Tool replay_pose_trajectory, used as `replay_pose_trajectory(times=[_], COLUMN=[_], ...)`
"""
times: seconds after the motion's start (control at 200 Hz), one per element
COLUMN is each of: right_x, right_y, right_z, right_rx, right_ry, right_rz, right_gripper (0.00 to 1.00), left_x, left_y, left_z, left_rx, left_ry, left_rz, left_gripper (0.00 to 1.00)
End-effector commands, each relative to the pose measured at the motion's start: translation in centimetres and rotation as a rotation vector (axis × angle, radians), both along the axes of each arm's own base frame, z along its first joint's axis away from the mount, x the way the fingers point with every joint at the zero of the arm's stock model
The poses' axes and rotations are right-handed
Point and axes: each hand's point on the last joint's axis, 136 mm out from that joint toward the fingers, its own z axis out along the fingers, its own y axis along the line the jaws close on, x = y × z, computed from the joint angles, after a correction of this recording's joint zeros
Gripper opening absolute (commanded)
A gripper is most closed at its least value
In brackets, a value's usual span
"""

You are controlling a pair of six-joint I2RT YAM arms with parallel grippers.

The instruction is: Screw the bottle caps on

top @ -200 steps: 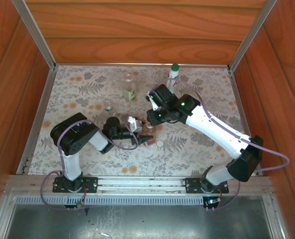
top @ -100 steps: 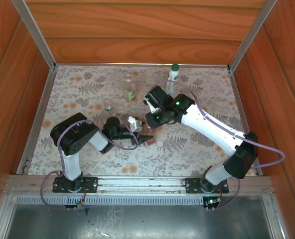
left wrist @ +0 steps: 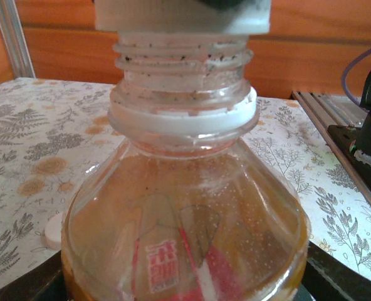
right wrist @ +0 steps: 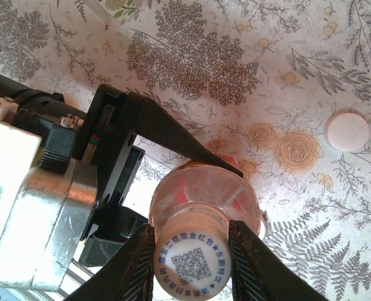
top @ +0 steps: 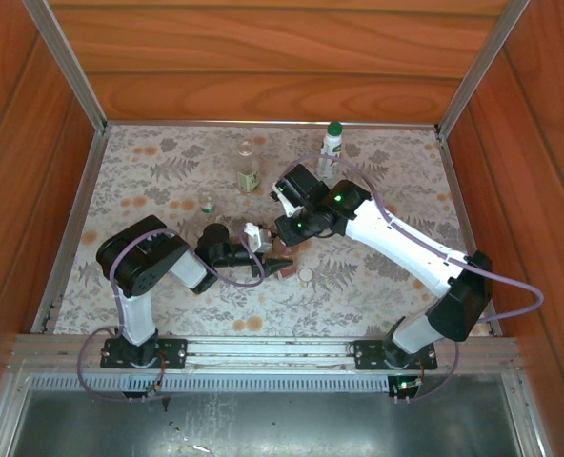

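- The jaws of the right gripper point(right wrist: 192, 254) are closed narrowly on a white cap point(right wrist: 190, 269) printed with a QR code.
- This cap is seated atop the neck of the amber bottle point(left wrist: 185, 238), with bare threads visible beneath it.
- The bottle's body is clamped upright by the jaws of the left gripper point(top: 278, 264), mid-bench point(top: 149, 162).
- 2 loose white caps are seen lying nearby.
- A green-capped white bottle point(top: 332, 143) is placed at the far edge.

Left wrist view: you see the amber bottle point(left wrist: 185, 238) cut off by the lower edge. The white cap point(left wrist: 182, 15) at its mouth is cropped above. A loose cap point(left wrist: 52, 231) to its left is half hidden behind its shoulder.
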Motion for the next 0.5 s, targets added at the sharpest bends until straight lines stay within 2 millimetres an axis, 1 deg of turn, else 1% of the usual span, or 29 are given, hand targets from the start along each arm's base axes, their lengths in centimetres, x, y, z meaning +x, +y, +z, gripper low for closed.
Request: replay_pose_trajectory(times=[0.0, 0.25, 0.495], right_x=[-1.0, -1.3, -2.0], right_y=[0.1, 0.3, 0.0], right_z=[-0.2, -0.4, -1.3], right_rx=[0.009, 0.002, -0.032], right_ry=[0.022, 0.012, 0.007], right_rz=[0.017, 0.053, 0.084], right_gripper=[0.33, 0.33, 0.35], left_x=[0.0, 0.0, 0.0], left_y=[0.0, 0.0, 0.0], left_z=[-0.7, -0.7, -0.7], left_rx=[0.014, 0.014, 0.015], left_ry=[0.025, 0.025, 0.026], left_rz=[-0.01, -0.011, -0.01], left_gripper=[0.64, 0.64, 0.64])
